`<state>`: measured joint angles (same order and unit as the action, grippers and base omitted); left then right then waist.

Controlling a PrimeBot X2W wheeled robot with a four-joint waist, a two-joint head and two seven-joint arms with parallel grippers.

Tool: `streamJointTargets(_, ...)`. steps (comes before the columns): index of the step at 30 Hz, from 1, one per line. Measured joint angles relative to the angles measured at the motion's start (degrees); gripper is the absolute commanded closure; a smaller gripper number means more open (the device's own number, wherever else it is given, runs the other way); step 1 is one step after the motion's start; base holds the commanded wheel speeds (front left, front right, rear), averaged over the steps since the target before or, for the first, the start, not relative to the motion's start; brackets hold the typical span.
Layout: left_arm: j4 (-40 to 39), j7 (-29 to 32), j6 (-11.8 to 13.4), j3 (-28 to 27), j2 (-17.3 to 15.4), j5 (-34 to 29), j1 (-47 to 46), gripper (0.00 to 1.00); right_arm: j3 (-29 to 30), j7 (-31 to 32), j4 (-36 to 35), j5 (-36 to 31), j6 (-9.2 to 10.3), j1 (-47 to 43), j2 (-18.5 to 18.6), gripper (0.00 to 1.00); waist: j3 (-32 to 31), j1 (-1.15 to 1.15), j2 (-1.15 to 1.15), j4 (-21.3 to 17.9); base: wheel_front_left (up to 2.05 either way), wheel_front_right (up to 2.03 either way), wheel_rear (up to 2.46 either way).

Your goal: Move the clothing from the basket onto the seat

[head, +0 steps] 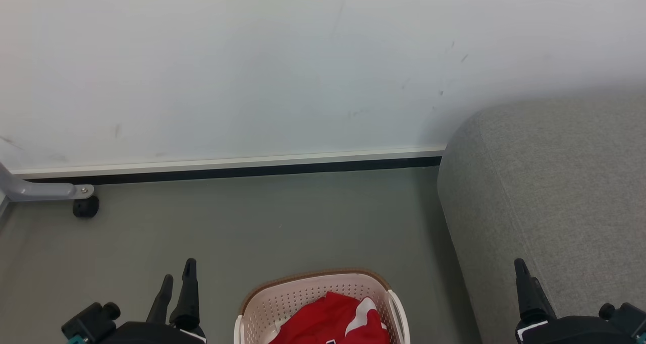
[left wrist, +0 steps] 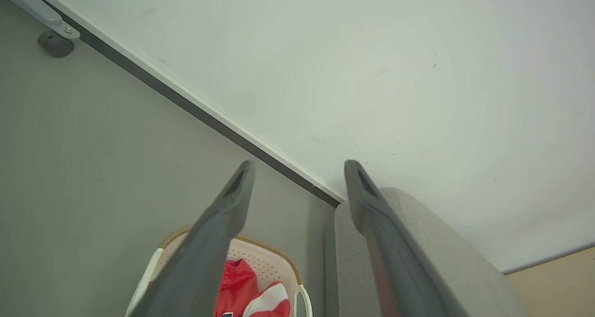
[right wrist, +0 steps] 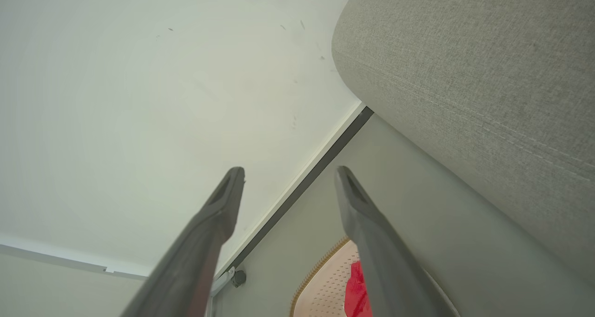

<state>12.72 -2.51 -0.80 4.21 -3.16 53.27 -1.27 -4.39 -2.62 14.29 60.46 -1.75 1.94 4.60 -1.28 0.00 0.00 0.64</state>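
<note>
Holding red clothing (head: 330,321), the basket (head: 303,296) sits beside the seat (head: 555,182); left hand (head: 178,270) and right hand (right wrist: 289,169) gape empty.

Loads of bare grey floor (head: 262,223) beyond the cream perforated plastic basket (head: 292,299), its top open. Big rounded grey fabric sofa (head: 555,197) blocks the right, white wall (head: 303,71) behind, black caster (head: 85,207) on a metal leg (head: 40,190) far left

Basket (head: 292,298): perforated matt plastic, woven-look rim
Clothing (head: 328,319): soft, smooth cloth
Sofa (head: 555,192): rough woven fabric
Floor (head: 252,223): smooth, matt
</note>
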Motion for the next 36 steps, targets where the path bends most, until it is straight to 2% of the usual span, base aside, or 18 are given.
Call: streamJointTargets(36, -0.3, -6.7, 4.4, 2.4, -0.2, -29.4, 3.1, 0.0, -7.7, -6.5, -2.0, -24.6, 3.85, -2.6, 2.2, 0.0, -1.8, 0.0, 0.0, 0.6, 0.0, 0.0, 0.0)
